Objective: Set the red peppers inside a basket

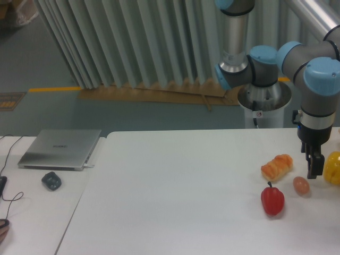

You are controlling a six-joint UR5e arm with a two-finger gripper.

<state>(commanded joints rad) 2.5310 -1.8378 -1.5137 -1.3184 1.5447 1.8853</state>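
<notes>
Meanwhile, at the table: a UR5e arm is hanging over the right side of the tabletop (175,180) with the job not yet begun.
Red pepper (272,200): sitting stem-up near the front right of the tabletop, untouched and apart from the gripper.
Gripper (314,169): pointing down near the right edge, between the yellow pepper (333,168) and the orange ridged bread-like item (277,166); it is carrying nothing, and how far its fingers are parted cannot be told from this angle.
Neighbours: a small pinkish egg-like item (301,185) is lying just beside the gripper and near the red pepper.
Basket: none is showing in this view.
Risk: the gripper is hovering closer to the wrong things than to the target, so a descent from here is likely closing on the egg-like item or knocking the yellow pepper toward the right edge.
Second risk: the pepper's glossy, rounded skin is likely letting it slip or roll if pinched off-centre.
Off to the left: a closed laptop (60,149) and a mouse (51,180) are lying on a neighbouring surface, well clear.
</notes>
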